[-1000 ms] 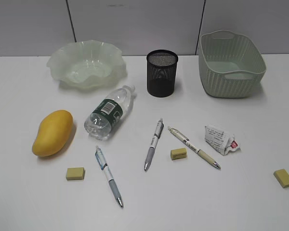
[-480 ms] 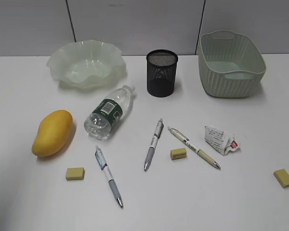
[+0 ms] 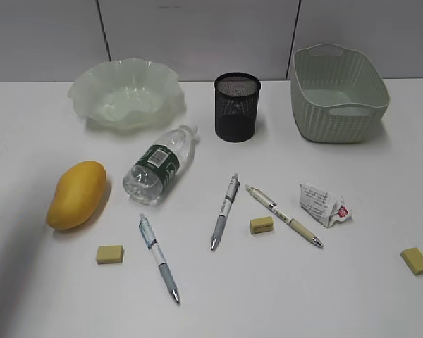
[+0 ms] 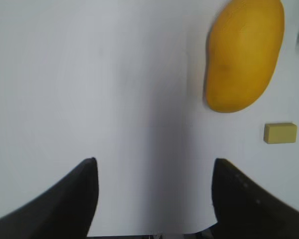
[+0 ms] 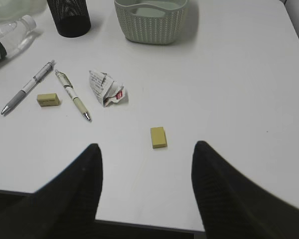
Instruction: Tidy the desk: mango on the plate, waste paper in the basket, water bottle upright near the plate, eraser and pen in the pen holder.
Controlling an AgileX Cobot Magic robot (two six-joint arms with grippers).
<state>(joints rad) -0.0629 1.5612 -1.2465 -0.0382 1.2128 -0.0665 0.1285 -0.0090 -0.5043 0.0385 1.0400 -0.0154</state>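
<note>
Yellow-orange and smooth-skinned, the mango (image 3: 76,194) lies on its side on the white desk (image 3: 282,296) at the left, well apart from the wavy green plate (image 3: 126,94) behind it. We see the left gripper (image 4: 154,191) only in its wrist view, jaws spread wide over bare desk and holding nothing, with the mango ahead and to the right. The right gripper (image 5: 145,191) likewise stands open and empty above the near edge, an eraser (image 5: 158,137) just ahead of it.

We judge the mango firm, fairly heavy and somewhat slippery; it is best taken across its narrower middle, jaws square to the long axis. The water bottle (image 3: 160,164) lies on its side between mango and pen holder (image 3: 237,106); being clear thin plastic, it will likely yield under pressure, so we would take it at the labelled waist. The waste paper (image 3: 323,203) sits near the basket (image 3: 338,92); it is light and crushable, and any pinch should do. Three pens and three erasers lie scattered; the pens are thin and lie flat, so we expect them to demand a low, centred pinch.
</note>
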